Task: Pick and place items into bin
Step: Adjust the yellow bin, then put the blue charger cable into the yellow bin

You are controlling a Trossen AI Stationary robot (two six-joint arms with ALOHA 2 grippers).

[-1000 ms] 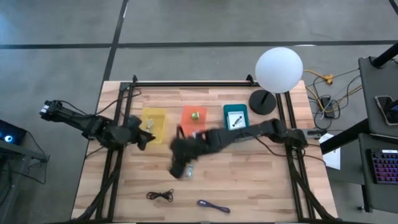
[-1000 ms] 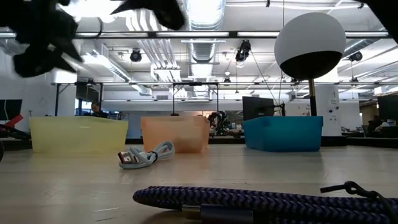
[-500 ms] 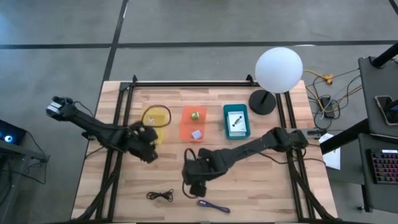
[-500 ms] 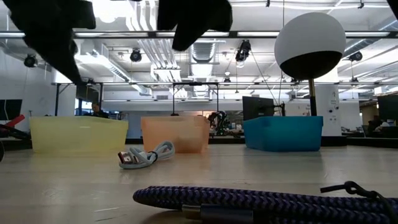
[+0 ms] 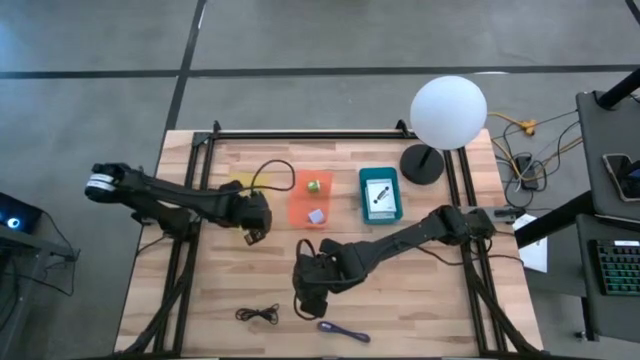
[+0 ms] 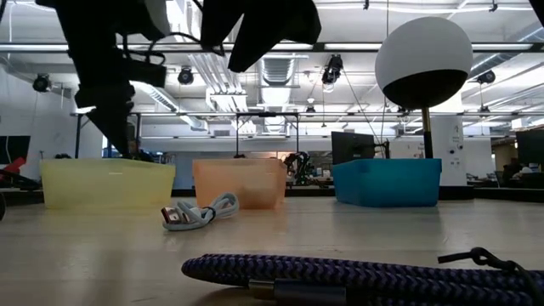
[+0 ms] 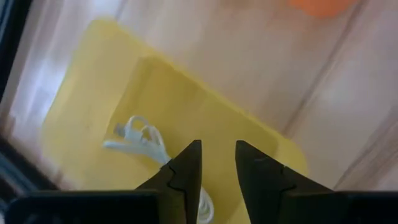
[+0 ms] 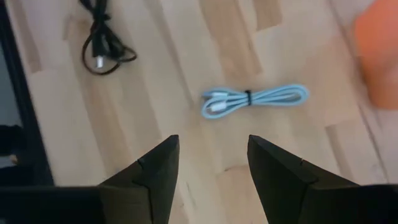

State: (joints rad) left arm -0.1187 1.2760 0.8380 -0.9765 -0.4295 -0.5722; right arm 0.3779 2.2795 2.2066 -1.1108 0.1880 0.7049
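Since a second ago, left gripper has swung over the yellow bin, fingers nearly pressed together above a white cord lying inside. Right gripper, fingers spread and empty, hovers over the pale cord mid-table. Ball, cube and stick are binned; black cord and purple cord remain near the front edge.

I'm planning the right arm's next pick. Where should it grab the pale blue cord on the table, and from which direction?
Probably at the black tie around the middle of the pale blue cord, coming straight down with the open right gripper. The cord lies flat in a long narrow bundle, so the fingers should straddle its narrow width, catching all loops at once.
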